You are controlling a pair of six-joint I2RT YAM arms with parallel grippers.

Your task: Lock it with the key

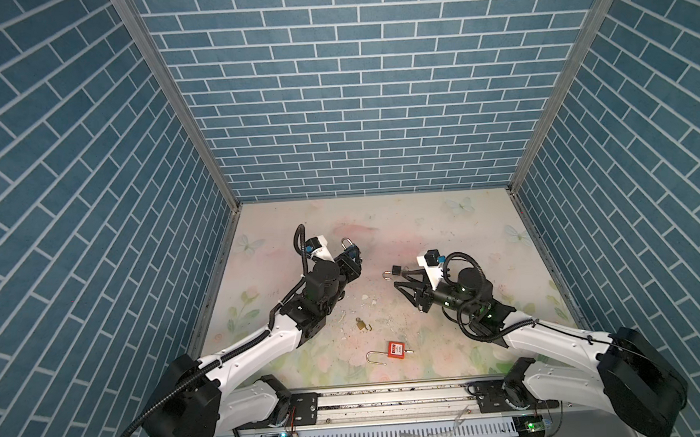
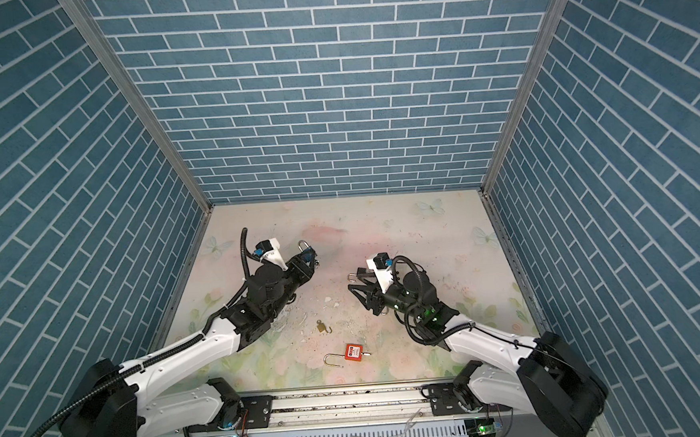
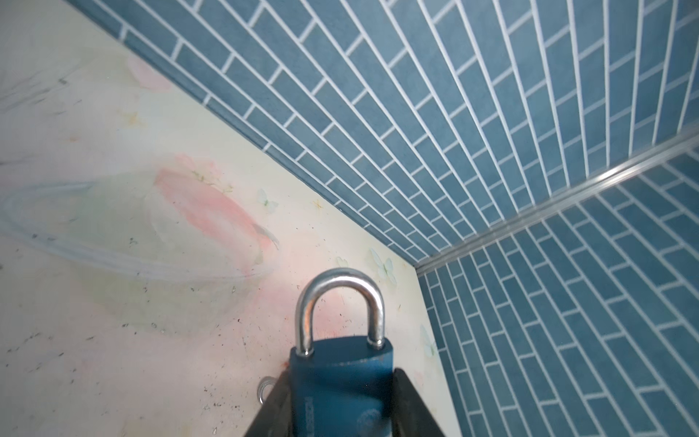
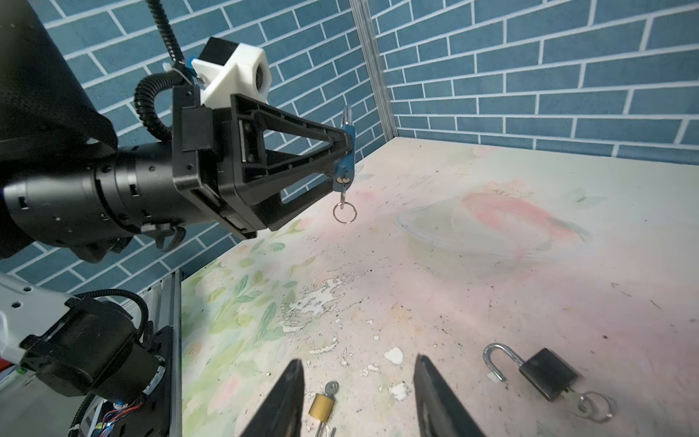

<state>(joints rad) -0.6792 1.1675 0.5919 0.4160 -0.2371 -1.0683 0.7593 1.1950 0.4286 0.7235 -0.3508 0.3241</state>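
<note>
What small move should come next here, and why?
Probably bring the open, empty right gripper to the small silver key sticking from the blue steel-shackled padlock and grip it: the shackle looks seated, nothing holds the key.

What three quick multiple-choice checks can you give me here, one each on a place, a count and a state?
1. Where is the blue padlock? A) on the table B) held by the left gripper C) held by the right gripper
2. How many padlocks show? A) two B) three C) four
3. The shackle of the black padlock is: A) open B) closed C) missing

1 B: the left jaws clamp its body, and the right gripper is empty.
2 C: blue, black, a brass padlock and a red padlock, the last three on the table.
3 A: one leg stands free of the body.
</note>
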